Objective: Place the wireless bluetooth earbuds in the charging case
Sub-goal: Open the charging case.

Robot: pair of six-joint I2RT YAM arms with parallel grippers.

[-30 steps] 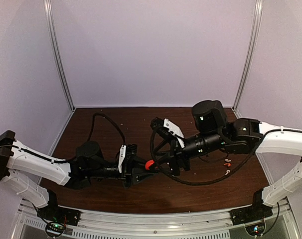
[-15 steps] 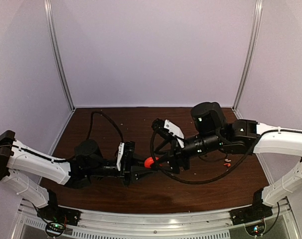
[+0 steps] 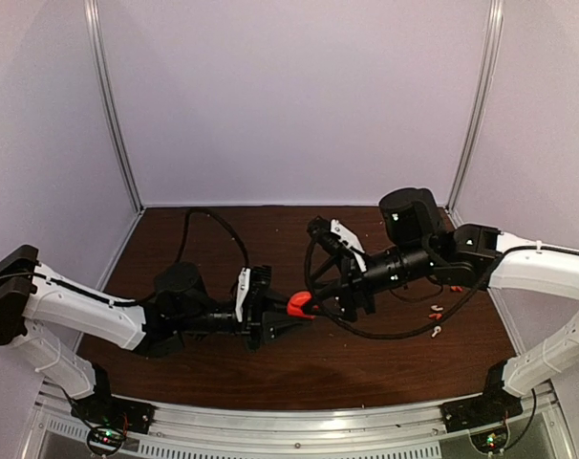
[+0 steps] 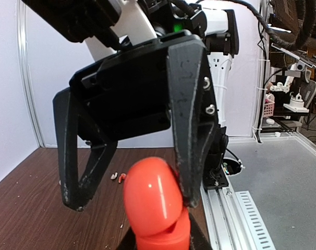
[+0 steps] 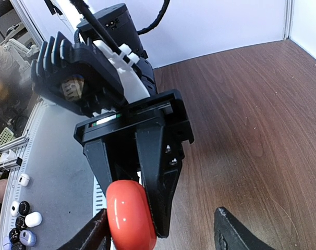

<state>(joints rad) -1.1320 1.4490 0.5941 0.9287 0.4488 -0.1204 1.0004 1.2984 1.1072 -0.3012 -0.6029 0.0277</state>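
The left gripper (image 3: 288, 316) is clamped shut on the red-orange case (image 3: 300, 304), pinching its lower part between two black fingers so the rounded top sticks out toward the other arm. It holds the case above the table (image 3: 223, 368), about the middle of it. The right gripper (image 3: 318, 295) comes in from the right and meets it head on, jaws open and straddling the case. From the left wrist view one finger (image 4: 192, 130) lies against the side of the case, or just beside it. The other finger stands well apart from it, so nothing is pinched on that side. I can see a seam low on the case, but I can't tell whether the lid is open at all. The earbuds (image 3: 436, 309) are not at the case. A few tiny ones, some red-orange and some white, lie loose on the wood to the right, under the right arm and near the table's right edge. A black cable (image 3: 208, 229) loops up over the table behind the left arm. Another hangs in a loop beneath the right one. Pale walls close the table in on the left, right and far sides.
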